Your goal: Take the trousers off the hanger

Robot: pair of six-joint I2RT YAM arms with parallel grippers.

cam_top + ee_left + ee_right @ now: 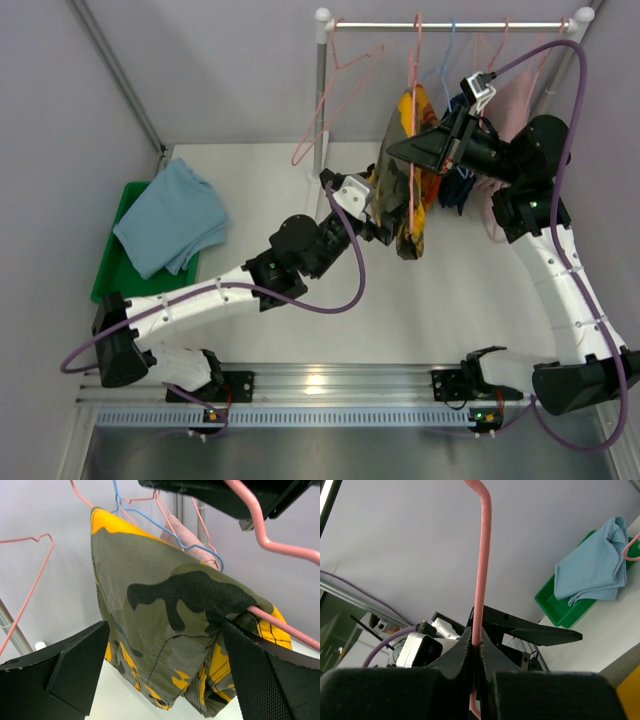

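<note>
The navy pair [458,190] crowds the yellow trousers [150,565] on the right. The left gripper [165,652] gapes wide around them; the right gripper [476,642] clamps the pink hanger [482,555]. 1 blue pair [170,215] tops the bin [110,275].

1. The left arm [190,300] reached high over the table, bent at the elbow and stretched forward and to the right.
2. The left gripper [165,627] gaped wide, its two fingers [75,665] far apart.
3. The right arm [565,280] rose from its base and folded leftward at the raised wrist.
4. The right gripper [475,647] pinched the wire of a pink hanger [482,555], with its fingers pressed together around it.
</note>
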